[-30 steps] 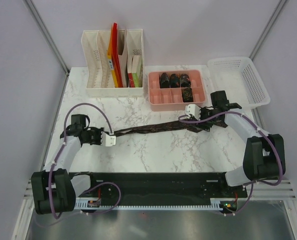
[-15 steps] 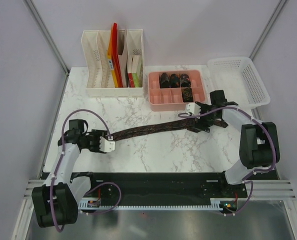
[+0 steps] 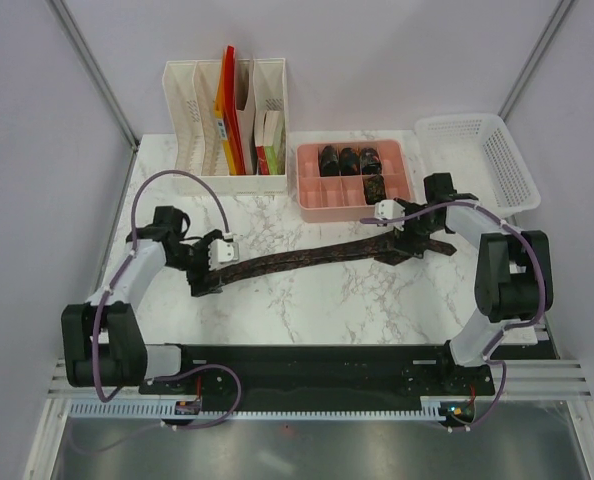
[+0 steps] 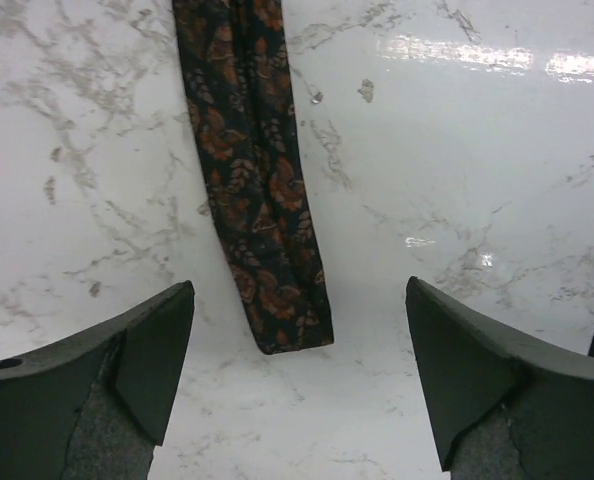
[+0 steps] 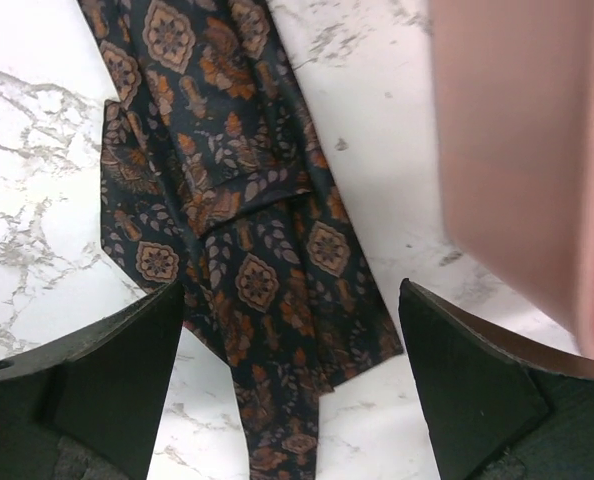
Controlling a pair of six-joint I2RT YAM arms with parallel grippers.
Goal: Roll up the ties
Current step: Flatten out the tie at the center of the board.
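Observation:
One long dark patterned tie lies stretched across the marble table. Its narrow end rests flat just ahead of my left gripper, which is open with nothing between its fingers. The wide, folded end lies under my right gripper, also open and holding nothing. In the top view the left gripper is at the tie's left end and the right gripper at its right end. Several rolled ties sit in the pink tray.
The pink tray's wall stands close behind the right gripper. A white file organizer with folders is at the back left. A white basket sits at the back right.
My left gripper has opened and let go of the tie's narrow end, which now lies flat on the table. The right gripper has opened wider over the wide end.

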